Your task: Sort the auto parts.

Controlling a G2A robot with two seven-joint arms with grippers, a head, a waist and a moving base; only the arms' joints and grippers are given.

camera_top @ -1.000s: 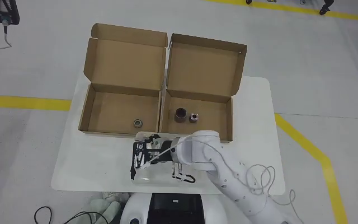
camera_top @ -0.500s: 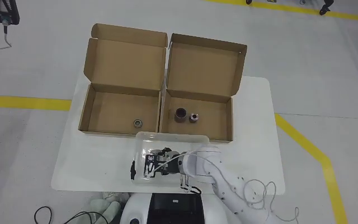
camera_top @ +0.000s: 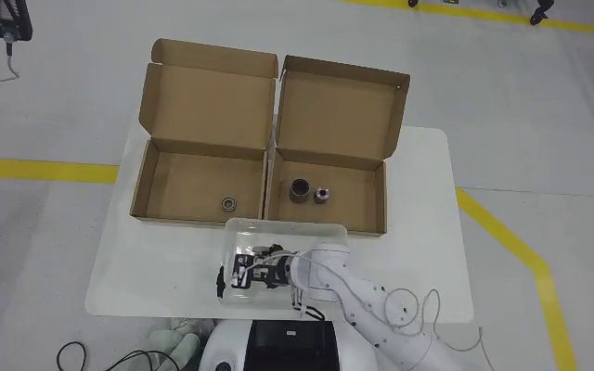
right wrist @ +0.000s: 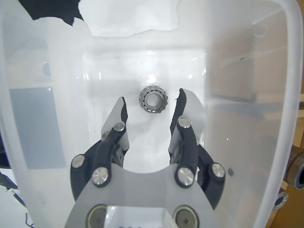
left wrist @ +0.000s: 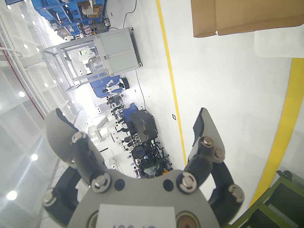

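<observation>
Over the last second the right gripper (right wrist: 152,98) has come down into the clear bin (right wrist: 288,48) at the table's (camera_top: 418,232) 6 o'clock edge, fingers apart and bracketing the roller bearing (right wrist: 153,102) on the bin floor without touching it, so the next pick looks imminent.

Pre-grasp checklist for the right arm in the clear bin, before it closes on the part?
1. Right end effector open: ok.
2. Bearing centred between its fingers: ok.
3. Fingers low enough to grip the bearing: cannot tell.
4. Fingers apart from the bin walls: ok.
5. Left box and right box open, with room: ok.
6. Left end effector open, holding nothing: ok.
</observation>
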